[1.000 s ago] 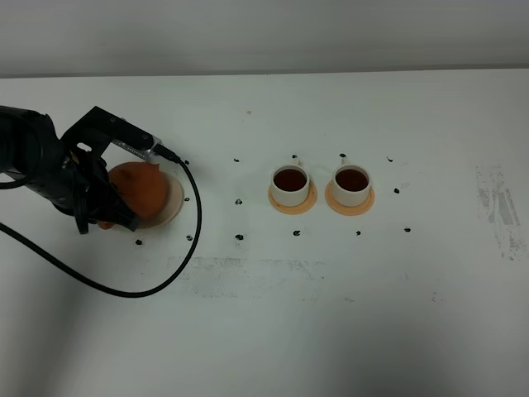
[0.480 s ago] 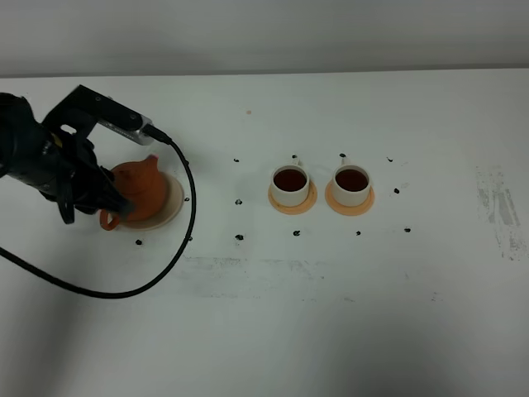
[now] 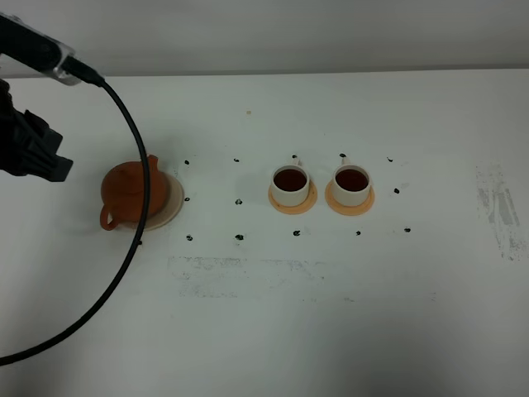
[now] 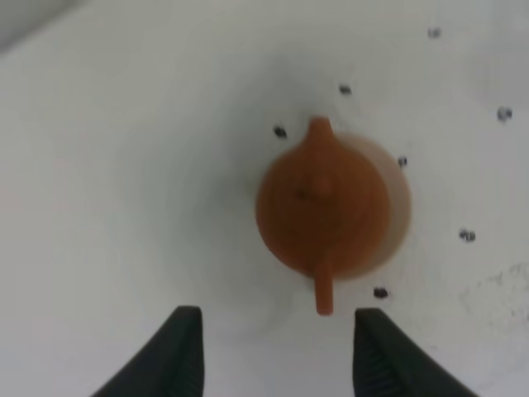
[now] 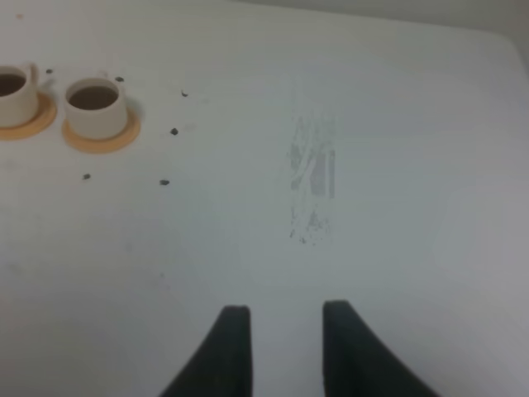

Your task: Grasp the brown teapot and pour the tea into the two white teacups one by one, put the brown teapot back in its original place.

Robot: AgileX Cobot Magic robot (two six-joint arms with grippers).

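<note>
Sitting off-centre on its pale beige round saucer (image 3: 172, 201) at frame left, squat reddish-brown clay teapot (image 3: 128, 193) might tip; left gripper (image 4: 277, 351) fingers wide, empty; right gripper (image 5: 279, 347) fingers narrowly parted, empty.

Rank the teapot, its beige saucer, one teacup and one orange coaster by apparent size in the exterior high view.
1. Beige saucer, slightly wider than the teapot, though mostly covered by it.
2. Brown teapot.
3. Orange coaster.
4. White teacup, narrower than its coaster.

The left arm (image 3: 29, 149) is cut off by the exterior view's left edge, its gripper partly seen there. Left wrist view is blurred: the teapot (image 4: 324, 207) hides most of the saucer (image 4: 401, 203). In the right wrist view one teacup (image 5: 12, 93) is cropped at the edge.
</note>
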